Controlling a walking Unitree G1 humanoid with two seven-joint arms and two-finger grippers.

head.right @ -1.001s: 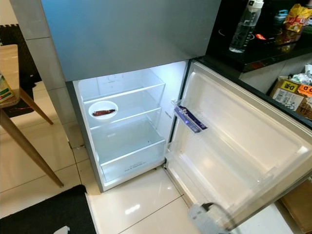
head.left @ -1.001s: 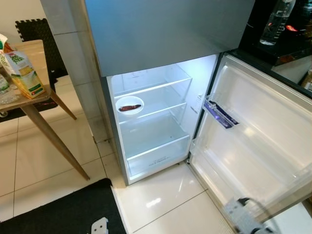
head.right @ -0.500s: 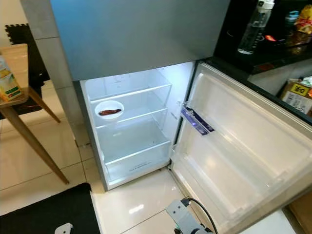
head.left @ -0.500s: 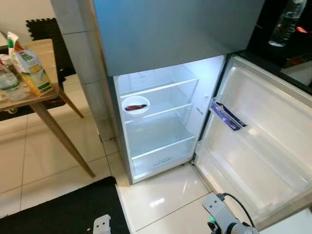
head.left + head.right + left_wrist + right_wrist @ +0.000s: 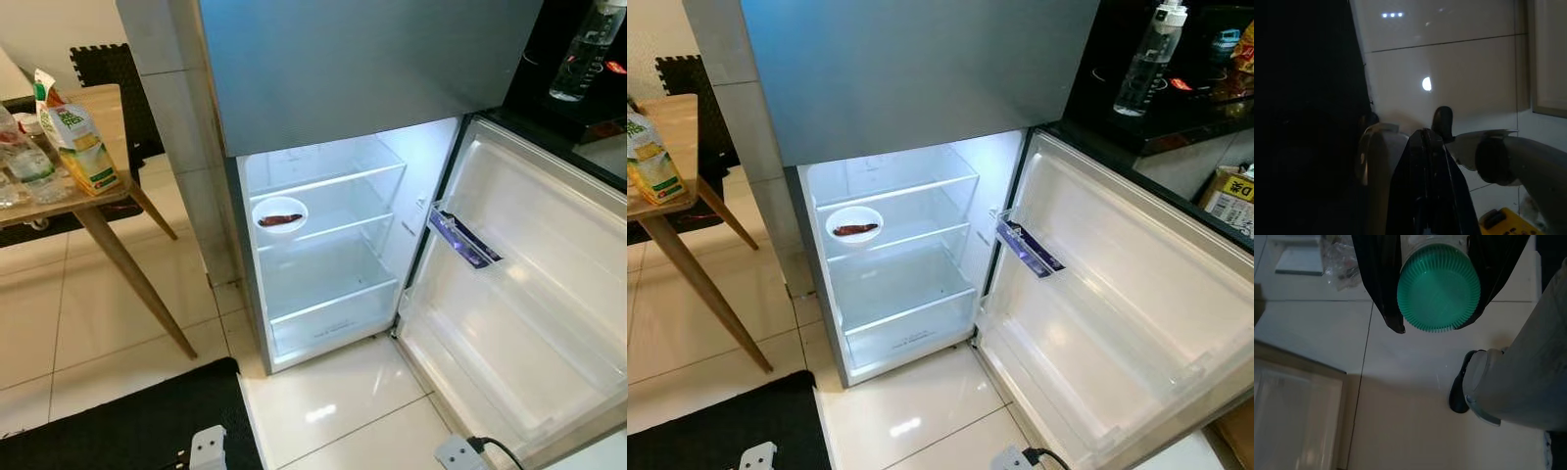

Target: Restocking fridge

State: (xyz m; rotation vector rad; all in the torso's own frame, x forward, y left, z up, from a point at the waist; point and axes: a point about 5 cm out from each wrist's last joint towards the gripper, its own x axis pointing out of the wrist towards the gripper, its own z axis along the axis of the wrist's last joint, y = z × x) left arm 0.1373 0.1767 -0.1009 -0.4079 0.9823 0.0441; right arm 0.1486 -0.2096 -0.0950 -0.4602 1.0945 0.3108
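The jar with the green ribbed lid (image 5: 1439,289) is in my right gripper (image 5: 1437,293); in the right wrist view it sits at the upper centre of the frame, its lid facing the camera, with one black finger (image 5: 1378,279) pressed on each side of it, so the gripper is closed on the jar. Under it I see pale floor tiles and part of my own leg at the lower right of that frame. The fridge (image 5: 323,245) stands open in the centre of the head views, lit inside, and its shelves are almost bare: a white bowl (image 5: 279,213) with something dark red in it sits on the middle shelf, toward the left. The fridge door (image 5: 529,294) swings out to the right of the frame, with a small door bin (image 5: 462,238) holding a purple packet. I think the step now is to bring the jar up to a free shelf. To do it well I should lift the arm slowly, keep the jar upright, go in beside the bowl without touching it, and stay away from the door edge. My left gripper (image 5: 1425,161) hangs low over the floor, fingers together and holding nothing. At the upper left of the left eye view, a wooden table (image 5: 93,196) carries a carton (image 5: 78,137) and bottles.
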